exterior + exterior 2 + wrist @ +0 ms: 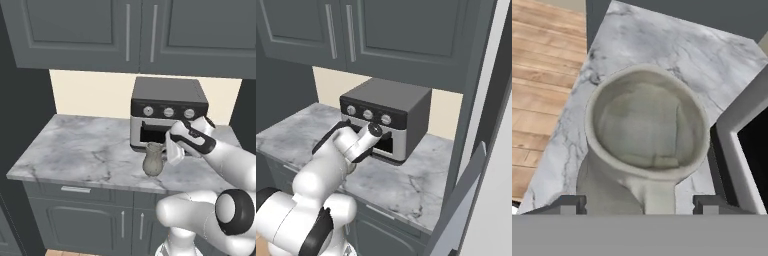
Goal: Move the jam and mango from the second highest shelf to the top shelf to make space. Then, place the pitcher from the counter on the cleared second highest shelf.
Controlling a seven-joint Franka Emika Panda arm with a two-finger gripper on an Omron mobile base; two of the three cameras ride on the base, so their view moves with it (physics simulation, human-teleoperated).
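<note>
Pincer [640, 204] straddles the pitcher [643, 145] handle at frame centre on the worktop [75, 145], jaws unclenched, positioned for gripping.

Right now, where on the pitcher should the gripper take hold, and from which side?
Probably the handle, from the right in the left base view: the pitcher stands upright on the counter, mouth up, and the gripper already straddles the handle.

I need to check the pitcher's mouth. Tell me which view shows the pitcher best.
The hand view: the pitcher sits close, its open mouth and neck seen from above. The left base view shows its whole body small on the counter.
</note>
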